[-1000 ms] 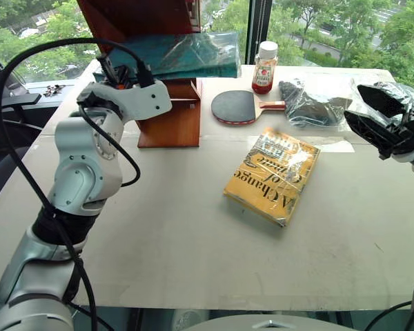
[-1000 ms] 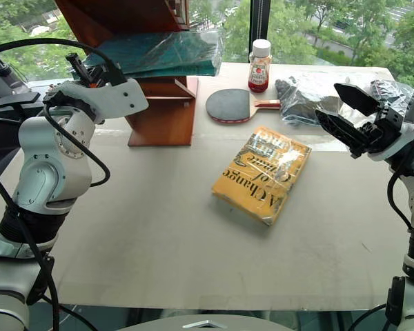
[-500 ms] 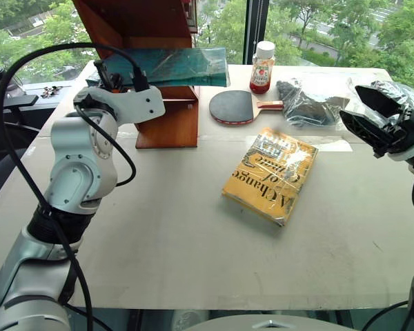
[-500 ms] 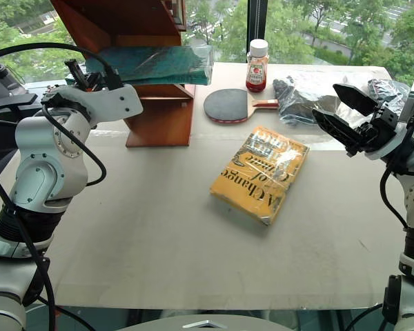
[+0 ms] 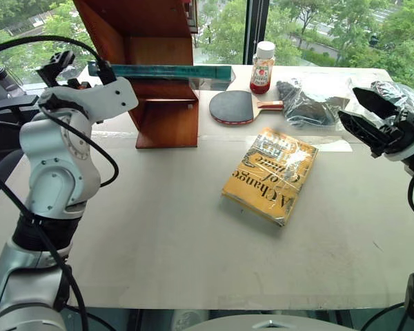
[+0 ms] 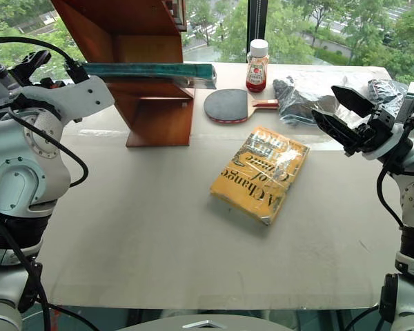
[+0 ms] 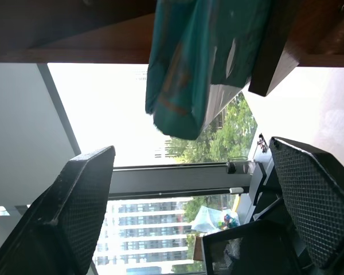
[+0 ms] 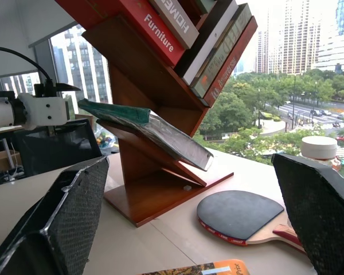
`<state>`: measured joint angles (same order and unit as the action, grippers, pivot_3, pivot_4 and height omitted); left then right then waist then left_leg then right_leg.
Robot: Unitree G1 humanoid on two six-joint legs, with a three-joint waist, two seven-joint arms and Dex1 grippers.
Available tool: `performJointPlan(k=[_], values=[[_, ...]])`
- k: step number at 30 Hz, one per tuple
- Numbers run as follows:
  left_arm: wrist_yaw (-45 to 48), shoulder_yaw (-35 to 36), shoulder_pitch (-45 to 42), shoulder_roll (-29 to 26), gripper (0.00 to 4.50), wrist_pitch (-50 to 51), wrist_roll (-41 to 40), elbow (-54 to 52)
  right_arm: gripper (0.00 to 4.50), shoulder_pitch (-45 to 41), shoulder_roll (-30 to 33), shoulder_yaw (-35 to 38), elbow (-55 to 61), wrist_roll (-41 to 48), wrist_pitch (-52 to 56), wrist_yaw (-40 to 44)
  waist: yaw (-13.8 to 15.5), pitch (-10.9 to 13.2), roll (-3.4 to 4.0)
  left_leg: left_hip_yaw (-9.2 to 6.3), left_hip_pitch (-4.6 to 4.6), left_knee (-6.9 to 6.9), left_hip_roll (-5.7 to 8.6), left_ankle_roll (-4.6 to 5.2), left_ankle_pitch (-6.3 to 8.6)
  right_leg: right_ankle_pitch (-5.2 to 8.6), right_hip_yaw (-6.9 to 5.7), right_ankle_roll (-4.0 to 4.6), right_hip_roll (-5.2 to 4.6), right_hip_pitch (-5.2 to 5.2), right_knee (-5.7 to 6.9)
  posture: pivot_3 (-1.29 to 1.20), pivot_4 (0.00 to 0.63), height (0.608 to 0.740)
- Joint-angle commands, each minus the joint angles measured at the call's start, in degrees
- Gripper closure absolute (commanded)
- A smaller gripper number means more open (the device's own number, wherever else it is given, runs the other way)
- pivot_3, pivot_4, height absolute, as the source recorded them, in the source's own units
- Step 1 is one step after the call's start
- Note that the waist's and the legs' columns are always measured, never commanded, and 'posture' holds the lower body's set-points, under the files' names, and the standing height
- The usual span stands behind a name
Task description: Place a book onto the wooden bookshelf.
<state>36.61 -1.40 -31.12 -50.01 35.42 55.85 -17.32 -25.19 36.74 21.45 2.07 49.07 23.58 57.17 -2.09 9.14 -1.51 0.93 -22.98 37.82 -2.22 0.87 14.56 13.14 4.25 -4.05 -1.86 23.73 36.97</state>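
I've got the head stereo pair looking down over the table; left wrist cam sits close beside the book, facing the window; right wrist cam faces the wooden bookshelf from further off, sharing that book.

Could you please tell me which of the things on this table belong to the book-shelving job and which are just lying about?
Part of the job:
- teal book, lying on the shelf board
- wooden bookshelf
- left gripper, open, beside the book

Lying about:
- yellow book
- table tennis paddle
- red-labelled bottle
- dark plastic bag
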Motion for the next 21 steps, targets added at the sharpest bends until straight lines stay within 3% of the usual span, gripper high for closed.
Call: performJointPlan(k=[1, 6, 10, 15, 21], values=[[-2.4, 5.1, 1.7, 6.0, 0.04, 0.3, -6.1, -6.6, 0.00, 0.7, 0.8, 1.7, 1.3, 0.4, -0.8, 1.2, 0.3, 0.0, 0.00, 0.00, 0.00, 0.01, 0.00, 0.00, 0.00, 0.00, 0.00, 0.00, -0.02, 0.00, 0.00, 0.00, 0.150, 0.740], [-4.2, 9.5, 11.1, 21.2, 0.04, -3.1, -23.0, -12.3, 0.00, 10.2, 2.7, 2.0, 3.6, -2.4, -2.4, 4.7, 1.3, 0.0, -0.02, -0.03, -0.06, 0.25, 0.00, 0.00, 0.01, -0.01, -0.07, -0.01, -0.10, -0.11, 0.01, 0.00, 0.150, 0.740], [0.0, 11.8, 21.5, 32.1, 0.04, -6.2, -40.7, -13.9, 0.00, 20.4, 2.5, 1.7, 4.7, -7.6, -6.0, 4.9, 1.5, -0.1, 0.02, -0.03, -0.04, 0.35, 0.00, 0.00, 0.01, -0.02, -0.08, -0.02, -0.14, -0.18, 0.02, 0.00, 0.150, 0.740], [4.9, 13.4, 32.3, 35.6, 0.04, -7.8, -55.6, -13.0, 0.00, 32.0, 1.6, -0.9, 0.9, -19.2, -15.7, 4.0, 1.3, -0.1, 0.04, 0.00, 0.16, 0.44, -0.02, 0.00, 0.01, 0.00, -0.07, -0.01, -0.08, -0.27, 0.09, 0.00, 0.150, 0.740], [6.1, 8.8, 40.5, 33.1, 0.04, -13.2, -59.1, -11.0, 0.00, 37.8, -3.4, -3.4, -1.4, -26.3, -24.0, -1.0, 0.6, -0.2, 0.12, 0.08, 0.41, 0.50, -0.06, 0.00, 0.01, 0.16, 0.05, 0.21, 0.02, -0.39, 0.14, 0.00, 0.150, 0.740]])
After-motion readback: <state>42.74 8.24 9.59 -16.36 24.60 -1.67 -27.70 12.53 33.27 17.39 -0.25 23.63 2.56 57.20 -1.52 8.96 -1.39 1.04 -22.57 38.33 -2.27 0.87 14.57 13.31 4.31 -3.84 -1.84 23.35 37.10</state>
